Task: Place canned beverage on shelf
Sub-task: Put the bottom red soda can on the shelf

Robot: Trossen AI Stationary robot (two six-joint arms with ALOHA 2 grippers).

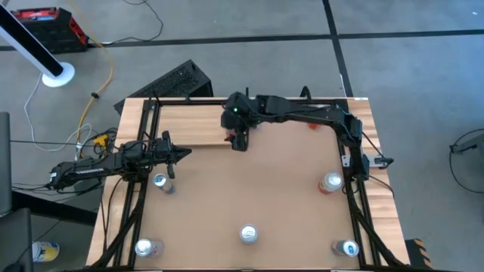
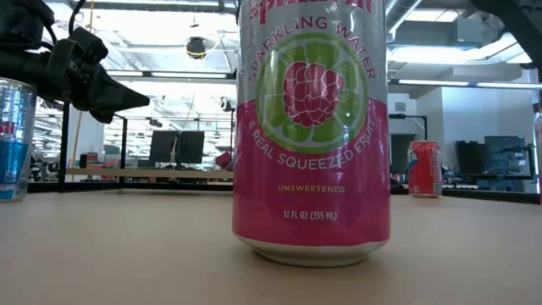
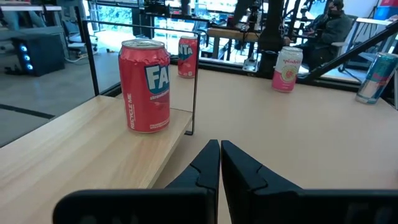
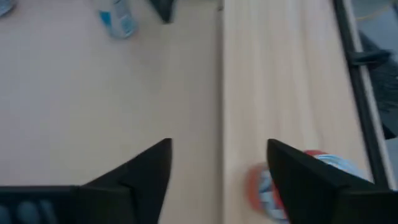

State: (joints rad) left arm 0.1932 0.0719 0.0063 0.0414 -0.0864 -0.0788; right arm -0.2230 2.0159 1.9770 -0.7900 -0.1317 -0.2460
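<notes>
The red can (image 3: 145, 85) already stands upright on the shelf (image 3: 74, 149) near its front edge, at about twelve o'clock on the table, my right gripper (image 4: 217, 174) spread and empty above it, my left gripper (image 3: 220, 163) pinched shut at nine o'clock, so little seems left.

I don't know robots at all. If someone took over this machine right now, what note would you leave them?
Left claw: shut, holding nothing, waiting low over the table by the shelf's front edge.
Right claw: open, above the shelf, holding nothing.
Done: a red can stands upright on the shelf near its front edge, beside the right claw and not between its fingers.
Left: six other cans stand on the brown tabletop; probably lift the right arm clear and fetch the next.
</notes>
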